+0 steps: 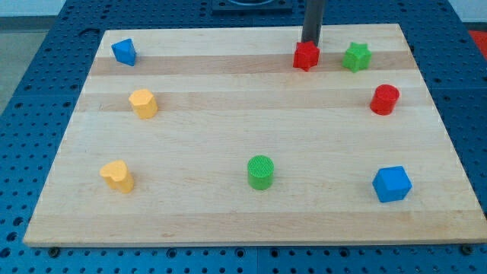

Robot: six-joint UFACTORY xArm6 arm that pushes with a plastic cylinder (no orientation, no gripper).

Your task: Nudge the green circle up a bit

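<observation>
The green circle (260, 172) stands on the wooden board (228, 221) near the view's bottom, a little right of centre. My rod comes down from the view's top, and my tip (310, 43) rests just above the red star (306, 56), touching or almost touching it. The tip is far above the green circle and to its right.
A green star (356, 57) sits right of the red star. A red cylinder (385, 100) is at the right, a blue cube (392, 184) at the bottom right. A blue block (124, 52) is top left. Two yellow blocks (143, 103) (117, 176) are at the left.
</observation>
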